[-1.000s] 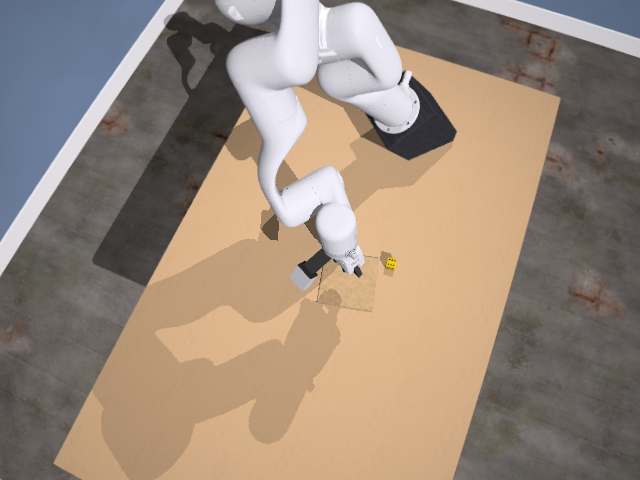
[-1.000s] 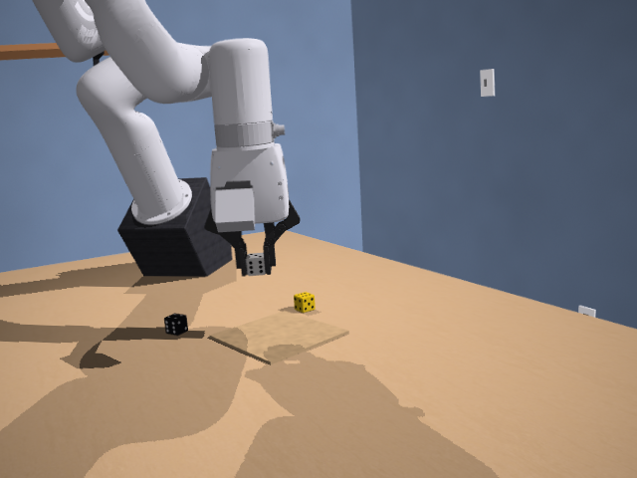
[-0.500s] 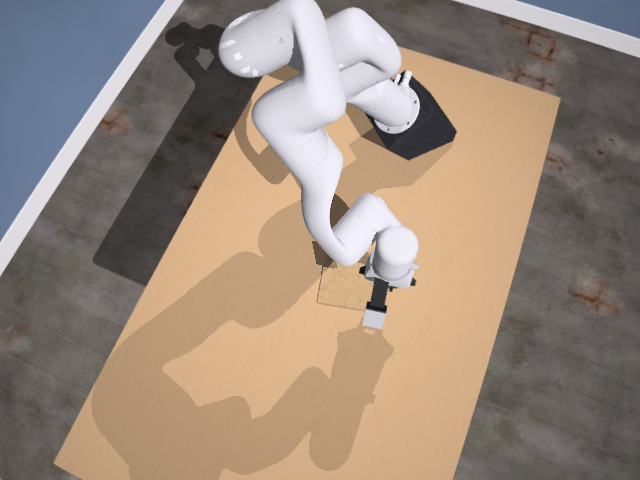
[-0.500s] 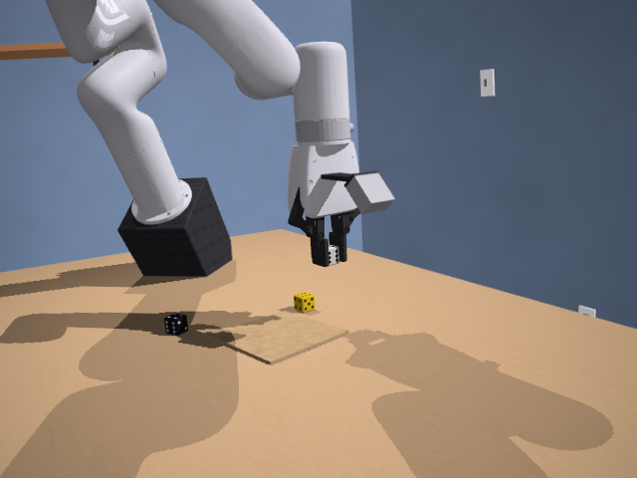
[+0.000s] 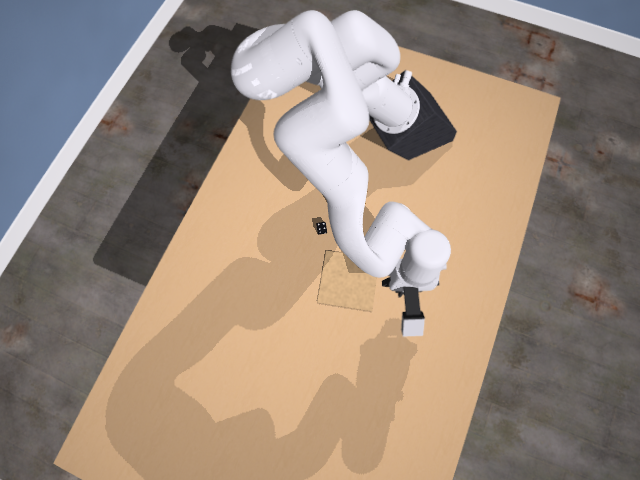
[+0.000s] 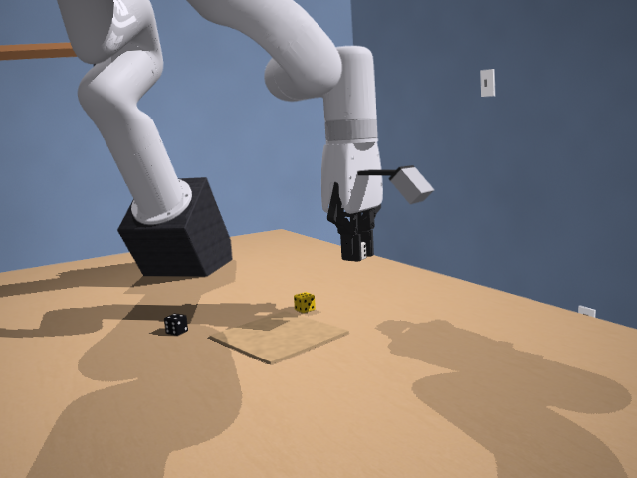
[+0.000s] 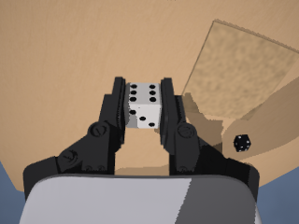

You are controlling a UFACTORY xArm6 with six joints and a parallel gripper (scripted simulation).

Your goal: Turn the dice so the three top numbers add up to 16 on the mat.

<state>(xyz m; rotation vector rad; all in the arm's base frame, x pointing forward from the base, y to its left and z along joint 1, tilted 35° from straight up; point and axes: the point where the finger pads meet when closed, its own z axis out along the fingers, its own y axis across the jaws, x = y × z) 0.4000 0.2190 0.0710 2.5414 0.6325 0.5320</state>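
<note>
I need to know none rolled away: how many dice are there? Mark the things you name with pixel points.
3. The white die [image 6: 362, 250] [image 7: 144, 105] is between the gripper's [image 6: 357, 257] [image 7: 143, 103] fingers; the yellow die [image 6: 304, 302] and black die [image 5: 321, 227] [image 6: 175, 324] [image 7: 242, 143] lie off the mat [image 5: 345, 289] [image 6: 275, 341] [image 7: 238, 70].

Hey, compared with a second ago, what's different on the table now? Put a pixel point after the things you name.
The tool [image 6: 356, 258] [image 7: 143, 91] has swung from above the mat [image 5: 345, 284] [image 6: 280, 337] [image 7: 240, 70] to beyond its side away from the black die [image 5: 321, 227] [image 6: 175, 324] [image 7: 242, 143], turning as it went. It holds the white die [image 6: 362, 250] [image 7: 144, 105] throughout. Mat, black die and yellow die [image 6: 304, 302] stayed put.
</note>
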